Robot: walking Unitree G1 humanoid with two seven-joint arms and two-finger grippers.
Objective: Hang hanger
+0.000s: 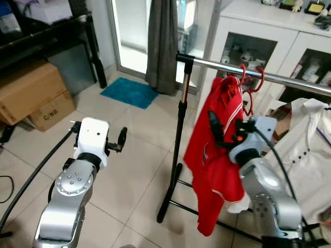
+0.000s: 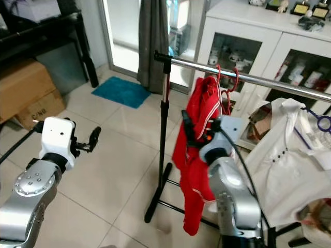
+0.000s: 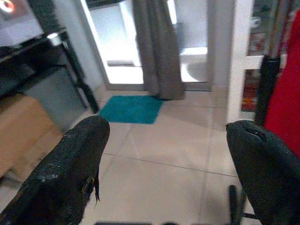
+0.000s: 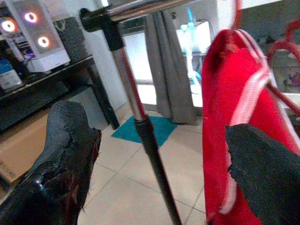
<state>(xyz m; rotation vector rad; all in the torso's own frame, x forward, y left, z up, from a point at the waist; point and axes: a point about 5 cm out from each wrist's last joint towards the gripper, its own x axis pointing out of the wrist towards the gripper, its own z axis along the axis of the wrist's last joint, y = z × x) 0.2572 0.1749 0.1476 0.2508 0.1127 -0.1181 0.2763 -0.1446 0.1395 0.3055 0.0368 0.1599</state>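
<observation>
A red shirt (image 1: 214, 155) hangs from a red hanger (image 1: 242, 72) hooked over the silver rail (image 1: 289, 80) of a clothes rack. A second, bare red hanger (image 1: 257, 82) hangs just beside it on the rail. My right gripper (image 1: 223, 129) is raised close to the shirt's front, just below the rail, open and holding nothing. In the right wrist view its fingers (image 4: 65, 154) stand wide apart, with the rack's upright pole (image 4: 145, 140) and the shirt (image 4: 234, 108) beyond them. My left gripper (image 1: 121, 139) is open over the tiled floor, left of the rack.
The rack's black upright pole (image 1: 178, 134) and floor feet stand between my arms. A white shirt (image 1: 305, 155) hangs further right on the rail. Behind are a white glass-door cabinet (image 1: 258, 31), a grey curtain (image 1: 162, 46), a teal mat (image 1: 129, 92) and cardboard boxes (image 1: 31, 93).
</observation>
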